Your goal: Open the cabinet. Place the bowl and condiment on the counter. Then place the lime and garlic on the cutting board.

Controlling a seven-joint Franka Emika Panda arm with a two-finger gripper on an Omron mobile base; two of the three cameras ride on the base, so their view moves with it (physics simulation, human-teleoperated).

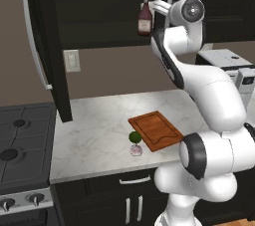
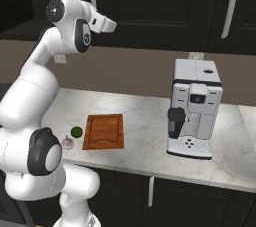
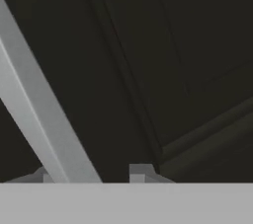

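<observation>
The arm was stretched high toward the cabinet (image 1: 99, 6), whose left door (image 1: 44, 46) stood swung wide open over the edge of the stove (image 1: 22, 140). In the hand view the tool (image 3: 89, 173) sat right up against a dark panelled door, its two tips straddling a long silver bar handle (image 3: 44, 114). One tip looked to be against the bar, while a dark gap showed between the bar and the other tip, so the tool read as released rather than clenched on the handle.

The condiment (image 1: 144, 18) stood upright inside the open cabinet, near its right side, just beside the robot's wrist (close company, but nothing was gripping it).

Down on the table (image 1: 94, 130) the cutting board (image 1: 155, 130) lay flat and bare. The lime (image 1: 134, 137) sat just off the board's near left corner, on the marble and not on the wood. The garlic (image 1: 136, 150) rested just in front of the lime, the two close enough that contact could not be ruled out.

From the right base view the same lineup held: garlic (image 2: 67, 143), lime (image 2: 76, 131), then the board (image 2: 104, 131), with a coffee machine (image 2: 194, 116) standing well apart farther along the table.
</observation>
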